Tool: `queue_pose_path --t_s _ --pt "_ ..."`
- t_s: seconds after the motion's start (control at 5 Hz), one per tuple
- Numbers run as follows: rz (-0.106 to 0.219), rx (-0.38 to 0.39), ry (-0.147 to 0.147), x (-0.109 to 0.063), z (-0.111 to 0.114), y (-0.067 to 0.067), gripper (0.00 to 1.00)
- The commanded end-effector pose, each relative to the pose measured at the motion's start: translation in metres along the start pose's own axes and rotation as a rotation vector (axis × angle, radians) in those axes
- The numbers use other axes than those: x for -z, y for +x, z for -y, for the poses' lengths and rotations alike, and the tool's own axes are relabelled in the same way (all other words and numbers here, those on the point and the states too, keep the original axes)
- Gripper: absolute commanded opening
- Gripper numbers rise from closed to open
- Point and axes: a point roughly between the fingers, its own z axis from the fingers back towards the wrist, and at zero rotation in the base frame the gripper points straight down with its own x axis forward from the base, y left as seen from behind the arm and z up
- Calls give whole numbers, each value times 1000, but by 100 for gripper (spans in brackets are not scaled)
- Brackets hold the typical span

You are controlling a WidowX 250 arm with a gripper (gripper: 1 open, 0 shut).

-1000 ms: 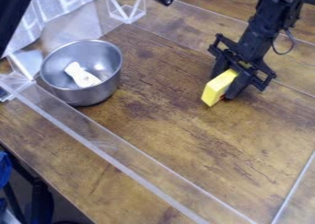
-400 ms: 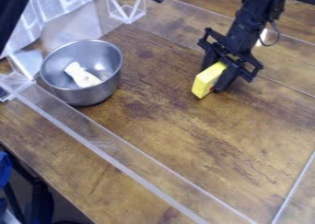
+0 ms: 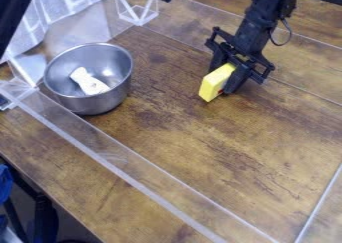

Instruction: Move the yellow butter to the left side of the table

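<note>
The yellow butter [image 3: 217, 83] is a small bright yellow block, tilted, held at its upper end by my black gripper [image 3: 231, 71], which is shut on it. It hangs just above the dark wood-plank table [image 3: 201, 157], right of centre and toward the back. The arm rises from the gripper to the top edge of the view. The block's upper part is partly hidden by the fingers.
A steel bowl [image 3: 88, 77] with a small white object [image 3: 90, 83] inside stands at the left. Clear acrylic walls [image 3: 120, 167] edge the table along the front and back. White clutter lies beyond the back-left corner.
The gripper has carried the yellow butter leftward and toward the back of the table, closer to the bowl. The bowl has not moved.
</note>
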Motion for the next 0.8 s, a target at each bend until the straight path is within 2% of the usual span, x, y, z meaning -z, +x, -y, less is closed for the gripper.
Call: queue_pose_path --t_s 0.0,0.6 --pt "14 -42 -23 3 -20 0 0" --pt "-9 -45 -61 16 -25 -2 0"
